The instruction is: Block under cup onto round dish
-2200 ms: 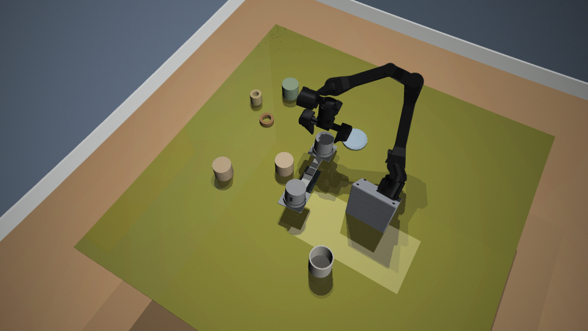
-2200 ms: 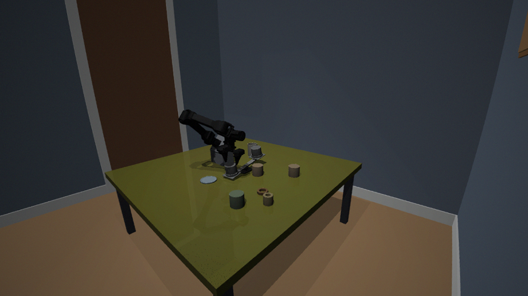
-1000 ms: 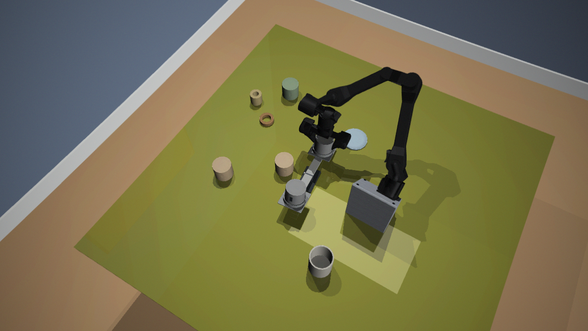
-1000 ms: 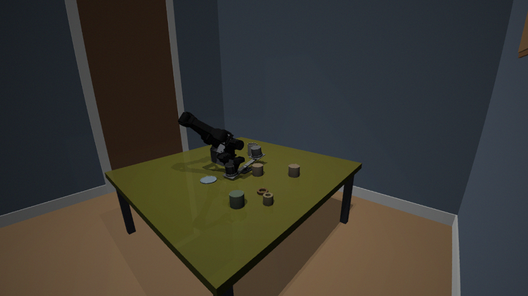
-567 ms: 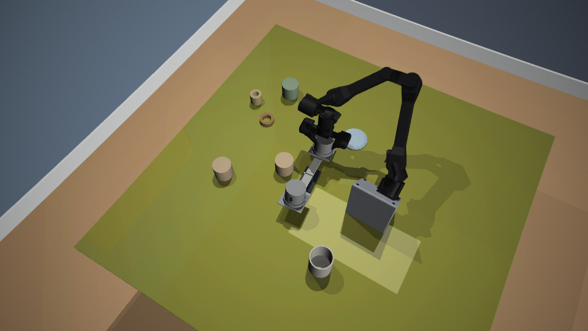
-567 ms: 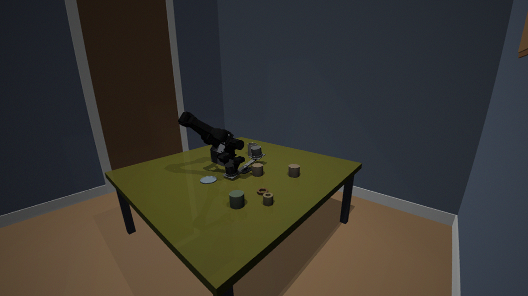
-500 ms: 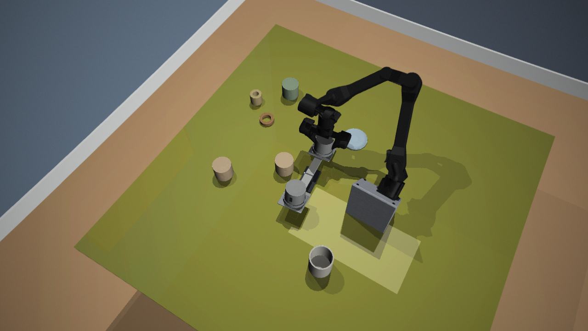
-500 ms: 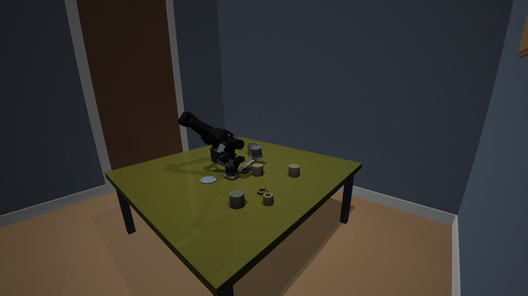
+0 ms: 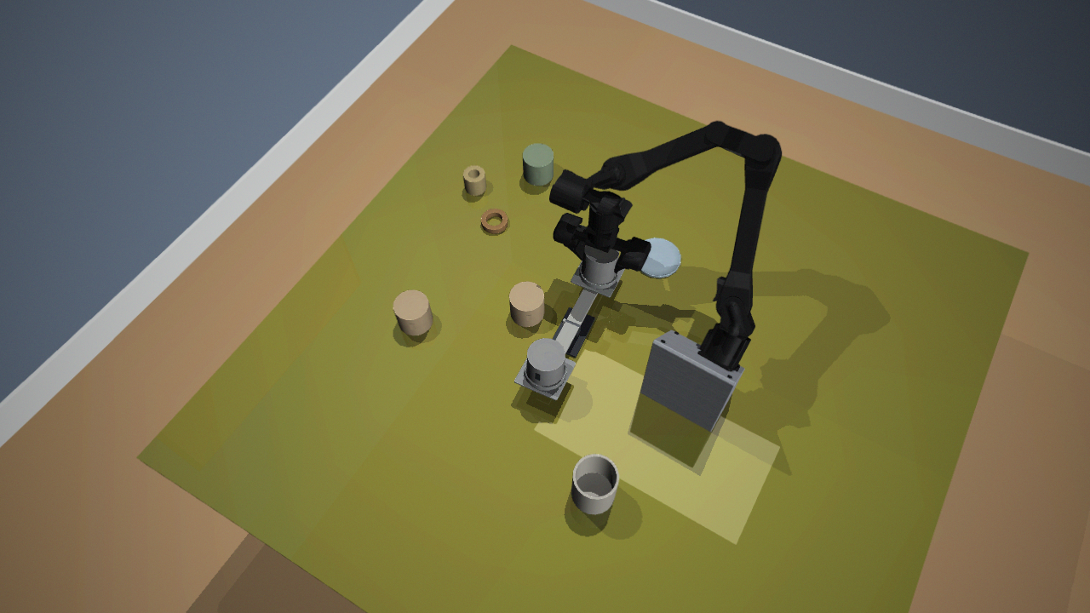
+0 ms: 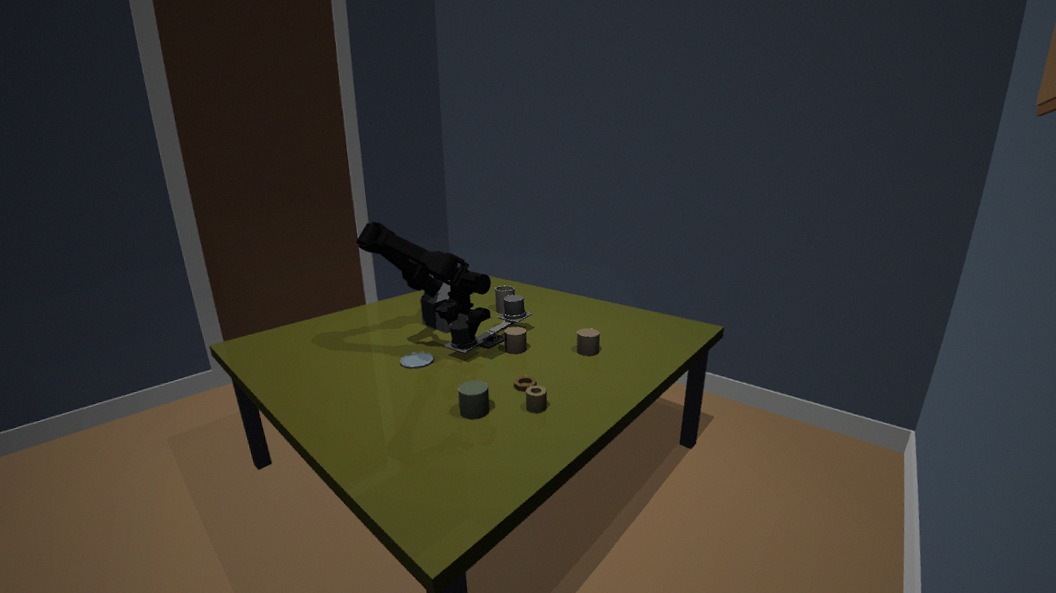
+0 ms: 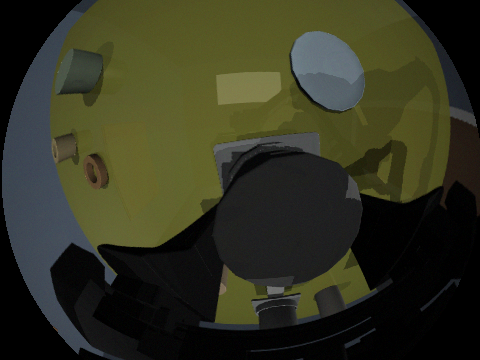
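Matte black arm (image 9: 750,220), grey ribbed base (image 9: 685,379)
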`<state>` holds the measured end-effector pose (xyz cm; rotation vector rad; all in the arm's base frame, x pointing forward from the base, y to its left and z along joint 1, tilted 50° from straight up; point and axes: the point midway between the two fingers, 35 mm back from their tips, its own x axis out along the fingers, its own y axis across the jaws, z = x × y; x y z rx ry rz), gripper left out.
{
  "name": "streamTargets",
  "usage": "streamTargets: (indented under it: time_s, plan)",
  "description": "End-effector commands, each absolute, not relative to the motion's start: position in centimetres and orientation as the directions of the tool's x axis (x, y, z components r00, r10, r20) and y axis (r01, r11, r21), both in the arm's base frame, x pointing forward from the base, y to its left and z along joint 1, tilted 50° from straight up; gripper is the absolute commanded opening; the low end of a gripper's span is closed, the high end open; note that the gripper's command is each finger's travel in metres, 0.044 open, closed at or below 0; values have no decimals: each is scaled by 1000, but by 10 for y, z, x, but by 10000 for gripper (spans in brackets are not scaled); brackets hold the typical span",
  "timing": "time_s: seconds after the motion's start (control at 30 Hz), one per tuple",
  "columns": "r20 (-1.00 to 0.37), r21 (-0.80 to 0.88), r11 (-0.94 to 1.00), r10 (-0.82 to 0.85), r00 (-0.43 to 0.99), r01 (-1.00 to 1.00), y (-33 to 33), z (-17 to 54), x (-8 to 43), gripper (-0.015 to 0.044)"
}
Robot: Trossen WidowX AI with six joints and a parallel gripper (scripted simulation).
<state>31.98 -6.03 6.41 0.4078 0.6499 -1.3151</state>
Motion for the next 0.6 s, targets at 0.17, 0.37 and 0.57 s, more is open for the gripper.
streamTargets:
  time_s: [0.17, 0.37, 0.57]
  plan:
    - [-655, -70, 224, -746, 124, 972, -49, 71, 323, 0]
    - [-656, -70, 224, -744, 124, 972, -43, 76, 322, 0]
    - [-657, -70, 224, -743, 124, 972, -37, 80, 322, 0]
